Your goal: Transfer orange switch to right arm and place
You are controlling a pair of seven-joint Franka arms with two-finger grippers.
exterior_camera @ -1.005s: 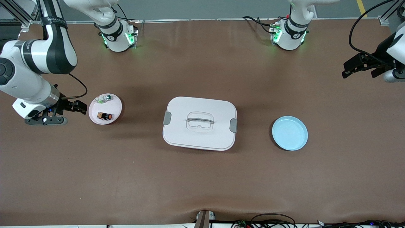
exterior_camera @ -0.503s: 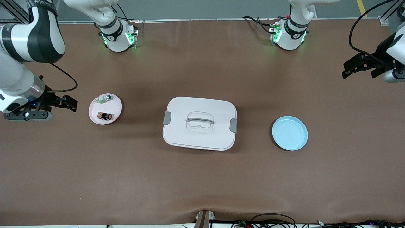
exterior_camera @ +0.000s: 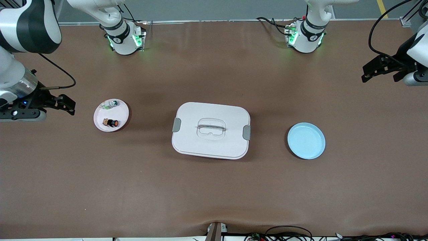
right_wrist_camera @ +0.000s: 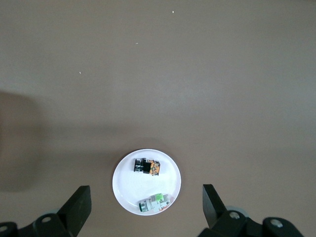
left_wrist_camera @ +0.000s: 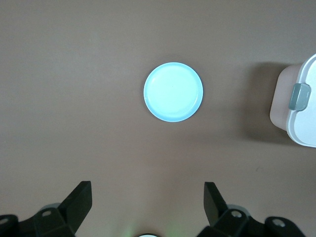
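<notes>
The orange switch, a stubby black part with an orange cap, lies on a small white plate toward the right arm's end of the table. The right wrist view shows the switch lying on its side on the plate. My right gripper hangs open and empty over bare table beside that plate, farther toward the table's end. In its wrist view the right gripper has its fingers spread wide. My left gripper waits open and empty over the left arm's end, and shows the same spread.
A clear-green and silver component shares the white plate, farther from the front camera than the switch. A white lidded box with grey latches sits mid-table. An empty light blue plate lies between the box and the left arm's end.
The right arm has drawn back from the white plate toward its end of the table, gripper still open. The left arm and the objects have not moved.
</notes>
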